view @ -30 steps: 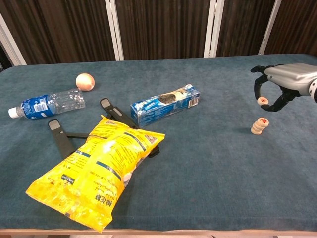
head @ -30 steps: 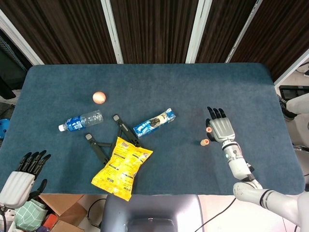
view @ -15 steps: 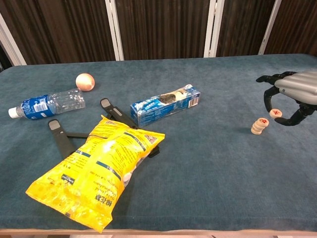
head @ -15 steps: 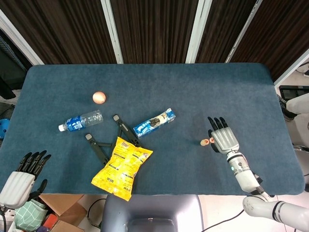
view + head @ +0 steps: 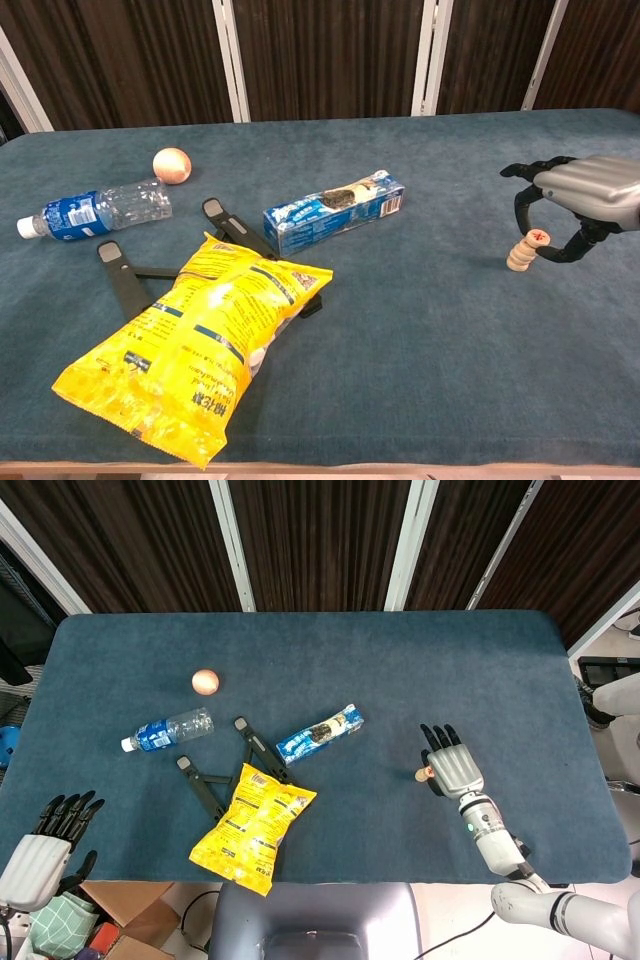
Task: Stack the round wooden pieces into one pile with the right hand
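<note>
A short pile of round wooden pieces (image 5: 518, 259) stands on the blue table (image 5: 420, 330) at the right; in the head view the pile (image 5: 422, 775) shows beside the hand. My right hand (image 5: 572, 196) hovers over it and pinches another round wooden piece (image 5: 538, 237) with a red mark between thumb and finger. That piece sits at the pile's top, shifted slightly right. The right hand (image 5: 455, 770) hides only a small part of the pile from above. My left hand (image 5: 45, 842) hangs off the table's near left corner, fingers apart, holding nothing.
A yellow snack bag (image 5: 253, 825) lies over a black folding stand (image 5: 205, 785) at the left front. A blue cookie pack (image 5: 320, 734), a water bottle (image 5: 168, 730) and a small orange ball (image 5: 205, 681) lie further left, well away from the pile.
The right hand carried the wooden piece from behind the pile, swung slightly right, then came left and down until the piece sits over the pile's top. The left hand stayed put.
</note>
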`<state>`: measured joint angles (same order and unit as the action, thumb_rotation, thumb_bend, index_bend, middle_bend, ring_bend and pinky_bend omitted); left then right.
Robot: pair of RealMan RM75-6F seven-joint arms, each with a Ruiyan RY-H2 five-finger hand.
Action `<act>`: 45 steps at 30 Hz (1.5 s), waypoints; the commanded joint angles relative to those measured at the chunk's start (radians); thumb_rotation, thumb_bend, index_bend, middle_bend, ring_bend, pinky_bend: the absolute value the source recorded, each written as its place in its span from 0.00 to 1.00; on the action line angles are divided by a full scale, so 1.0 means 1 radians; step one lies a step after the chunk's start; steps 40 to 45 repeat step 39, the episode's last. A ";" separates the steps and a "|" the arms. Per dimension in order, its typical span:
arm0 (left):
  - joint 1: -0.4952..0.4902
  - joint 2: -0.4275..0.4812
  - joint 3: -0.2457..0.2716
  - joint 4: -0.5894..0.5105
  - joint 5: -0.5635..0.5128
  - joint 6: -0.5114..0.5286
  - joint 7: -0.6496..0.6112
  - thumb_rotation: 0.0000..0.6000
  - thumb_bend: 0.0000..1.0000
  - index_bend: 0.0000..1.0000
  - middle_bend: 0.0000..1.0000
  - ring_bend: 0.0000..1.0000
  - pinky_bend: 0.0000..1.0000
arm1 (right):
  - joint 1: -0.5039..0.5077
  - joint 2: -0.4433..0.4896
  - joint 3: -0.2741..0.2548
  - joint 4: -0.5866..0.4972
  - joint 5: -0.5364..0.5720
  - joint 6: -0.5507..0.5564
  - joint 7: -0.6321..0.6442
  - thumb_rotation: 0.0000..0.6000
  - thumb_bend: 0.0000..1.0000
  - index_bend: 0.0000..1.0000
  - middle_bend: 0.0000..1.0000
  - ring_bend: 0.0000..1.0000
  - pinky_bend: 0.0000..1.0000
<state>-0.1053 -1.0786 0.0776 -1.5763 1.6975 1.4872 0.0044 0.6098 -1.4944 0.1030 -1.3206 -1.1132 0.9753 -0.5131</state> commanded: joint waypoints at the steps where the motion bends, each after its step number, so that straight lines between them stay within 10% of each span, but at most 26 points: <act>1: 0.000 0.000 0.000 0.000 0.001 0.001 -0.001 1.00 0.48 0.00 0.00 0.00 0.03 | 0.000 0.000 -0.001 0.000 0.000 -0.001 -0.001 1.00 0.48 0.59 0.05 0.00 0.00; 17: 0.005 0.003 0.001 0.001 0.005 0.012 -0.008 1.00 0.48 0.00 0.00 0.00 0.03 | -0.039 0.058 -0.008 -0.083 -0.051 0.067 0.054 1.00 0.48 0.43 0.05 0.00 0.00; 27: 0.009 -0.002 0.006 0.001 0.019 0.020 0.005 1.00 0.48 0.00 0.00 0.00 0.03 | -0.343 0.293 -0.199 -0.347 -0.330 0.465 0.204 1.00 0.30 0.09 0.00 0.00 0.00; 45: 0.010 -0.009 0.011 0.002 0.036 0.025 0.022 1.00 0.48 0.00 0.00 0.00 0.03 | -0.449 0.327 -0.197 -0.323 -0.387 0.562 0.288 1.00 0.29 0.08 0.00 0.00 0.00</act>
